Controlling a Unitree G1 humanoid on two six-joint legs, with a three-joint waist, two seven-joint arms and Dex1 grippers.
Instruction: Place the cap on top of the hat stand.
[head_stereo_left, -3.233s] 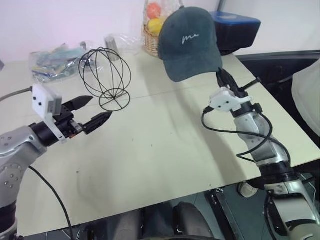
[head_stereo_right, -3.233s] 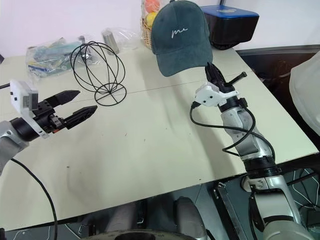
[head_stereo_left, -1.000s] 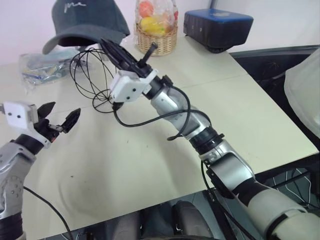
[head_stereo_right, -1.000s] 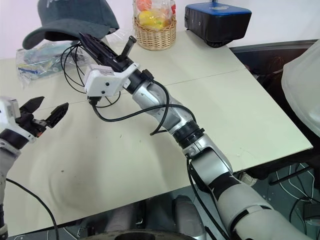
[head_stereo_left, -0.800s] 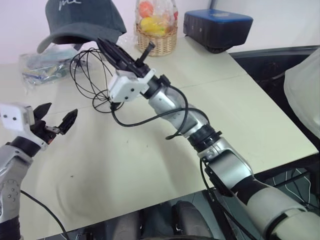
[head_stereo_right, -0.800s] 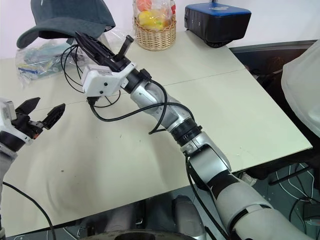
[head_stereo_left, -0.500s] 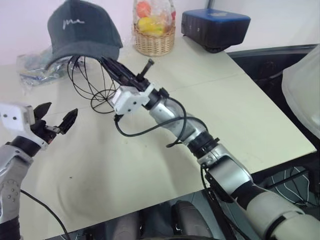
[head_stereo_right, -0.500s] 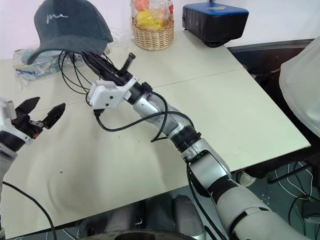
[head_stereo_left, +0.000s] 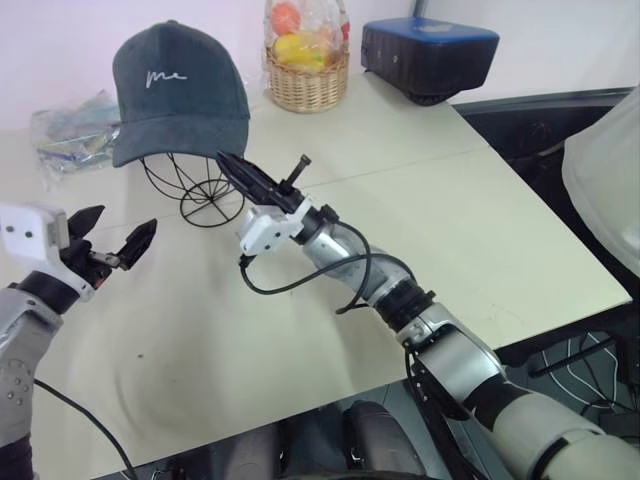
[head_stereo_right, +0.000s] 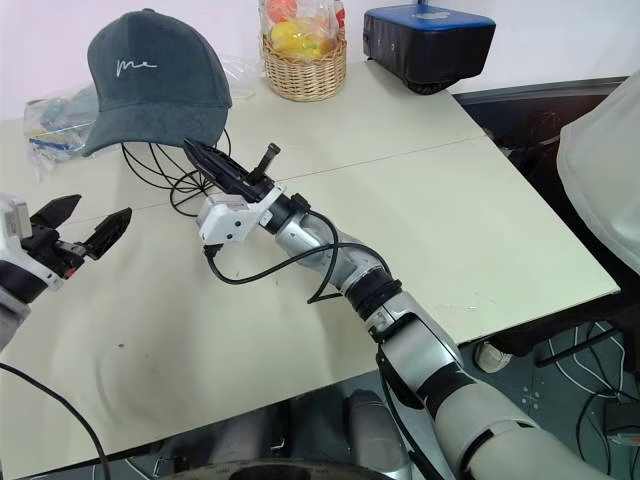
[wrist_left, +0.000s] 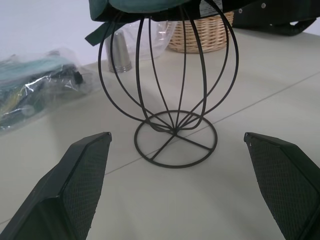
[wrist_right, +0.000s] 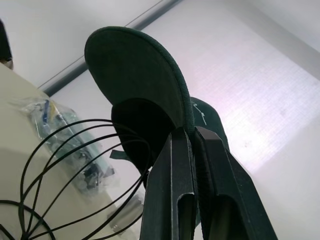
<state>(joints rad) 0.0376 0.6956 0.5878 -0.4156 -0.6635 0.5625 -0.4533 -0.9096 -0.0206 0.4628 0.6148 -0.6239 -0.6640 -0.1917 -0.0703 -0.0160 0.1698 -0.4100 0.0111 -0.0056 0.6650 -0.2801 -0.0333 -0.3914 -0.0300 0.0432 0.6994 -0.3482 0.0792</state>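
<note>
The dark teal cap (head_stereo_left: 180, 90) with white embroidery sits on top of the black wire hat stand (head_stereo_left: 205, 188), covering its upper half. My right gripper (head_stereo_left: 226, 160) reaches in from the right, just under the cap's lower right edge. In the right wrist view its fingers (wrist_right: 175, 165) are pressed together, shut on the edge of the cap's brim (wrist_right: 135, 70). My left gripper (head_stereo_left: 115, 243) hovers open to the left of the stand, apart from it. Seen from the left wrist, the stand (wrist_left: 170, 75) rises between the spread fingers (wrist_left: 75, 185).
A wicker basket of fruit (head_stereo_left: 305, 75) and a dark blue box (head_stereo_left: 430, 50) stand at the back of the table. Plastic bags (head_stereo_left: 65, 130) and a metal cylinder (wrist_left: 119, 52) lie behind the stand. White fabric (head_stereo_left: 610, 170) hangs past the table's right edge.
My right gripper has come down with the cap, which now rests over the stand's top instead of hanging above it. The left gripper has stayed where it was.
</note>
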